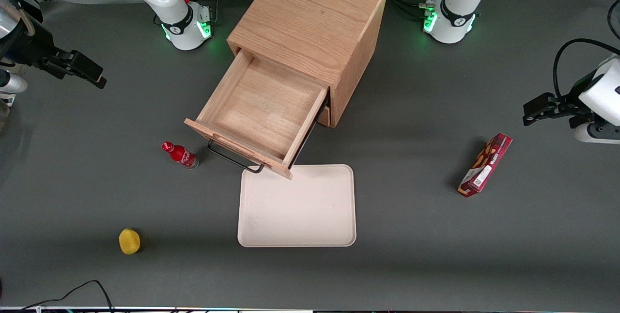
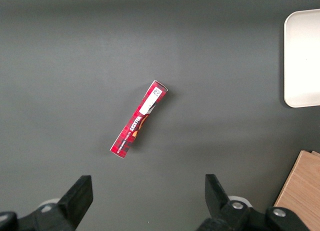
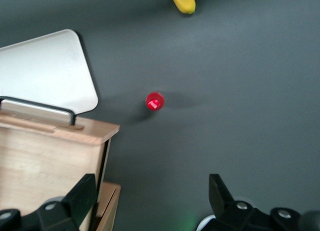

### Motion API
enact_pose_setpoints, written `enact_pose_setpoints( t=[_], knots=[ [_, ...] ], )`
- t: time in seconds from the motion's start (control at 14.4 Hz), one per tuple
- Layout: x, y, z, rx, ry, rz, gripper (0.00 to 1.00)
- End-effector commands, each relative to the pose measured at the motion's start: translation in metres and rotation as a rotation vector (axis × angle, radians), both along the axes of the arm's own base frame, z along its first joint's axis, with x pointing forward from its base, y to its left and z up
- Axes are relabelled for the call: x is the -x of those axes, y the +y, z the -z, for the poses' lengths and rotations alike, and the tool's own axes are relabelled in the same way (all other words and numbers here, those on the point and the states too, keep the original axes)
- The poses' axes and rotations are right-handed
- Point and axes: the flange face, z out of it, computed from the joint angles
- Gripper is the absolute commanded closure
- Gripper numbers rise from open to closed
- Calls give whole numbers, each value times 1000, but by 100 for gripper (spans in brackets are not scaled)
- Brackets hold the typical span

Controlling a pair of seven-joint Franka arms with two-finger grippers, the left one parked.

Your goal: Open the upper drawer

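Oak is what I see first: a light wood cabinet [image 1: 310, 32] in the middle of the grey table [image 1: 436, 255], with its upper drawer [image 1: 259, 109] pulled well out toward the front camera. I can see the drawer's bare wooden floor, and its thin black wire handle [image 1: 235, 160] hangs over the table at the front lip. One corner of the drawer front overlaps the edge of a pale tray [image 1: 298, 206], which lies nearer the front camera than the cabinet.

My gripper [image 1: 89, 71] hangs in the air toward the working arm's end of the table, well apart from the drawer. Its two black fingers [image 3: 80, 198] are spread wide with nothing between them.

A small red bottle [image 1: 180, 155] stands just beside the handle. A yellow fruit (possibly a lemon) [image 1: 129, 241] lies nearer the front camera. A red snack box [image 1: 485, 164] lies toward the parked arm's end.
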Motion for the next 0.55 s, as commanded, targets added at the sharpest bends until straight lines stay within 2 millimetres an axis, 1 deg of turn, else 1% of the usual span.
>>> enact_pose_setpoints(
  t=[0.0,0.07,0.21,0.28,0.35,0.42,0.49],
  knots=[
    [54,-9,29,6,-58,-21,0],
    [55,-9,29,6,-60,-27,0],
    [51,-10,20,6,-74,-100,0],
    [50,-11,15,7,-83,-105,0],
    [47,-15,13,3,-81,-87,0],
    [47,-23,9,-4,-78,-72,0],
    [48,-28,10,-4,-62,-71,0]
  ],
)
